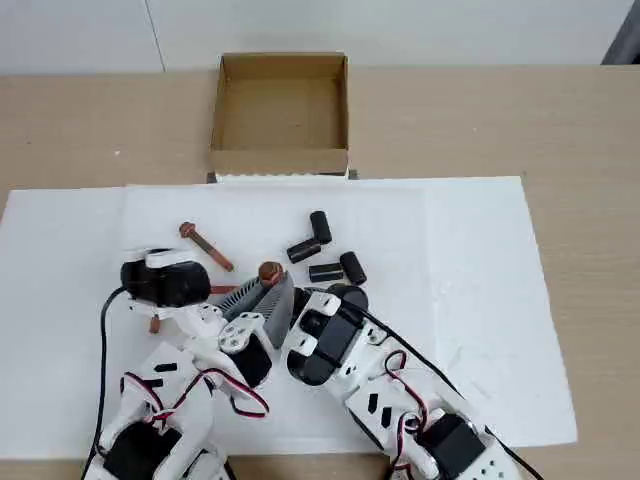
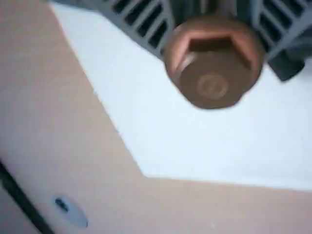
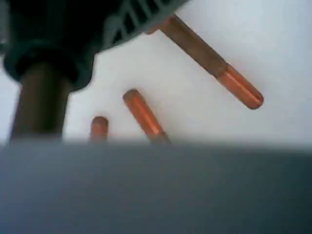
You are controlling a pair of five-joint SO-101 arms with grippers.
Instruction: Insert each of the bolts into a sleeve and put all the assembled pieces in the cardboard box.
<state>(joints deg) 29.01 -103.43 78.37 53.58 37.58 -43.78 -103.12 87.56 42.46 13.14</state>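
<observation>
Bolt (image 2: 212, 61) head-on, clenched in left pincer (image 1: 266, 292) — shanks of loose bolts (image 3: 142, 115) from right wrist; right pincer (image 1: 302, 300) grip unclear

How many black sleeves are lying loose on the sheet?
4, clustered on the white sheet: farthest sleeve toward the cardboard box, tilted sleeve beside it, then middle sleeve and rightmost sleeve side by side. Another may be hidden.
</observation>
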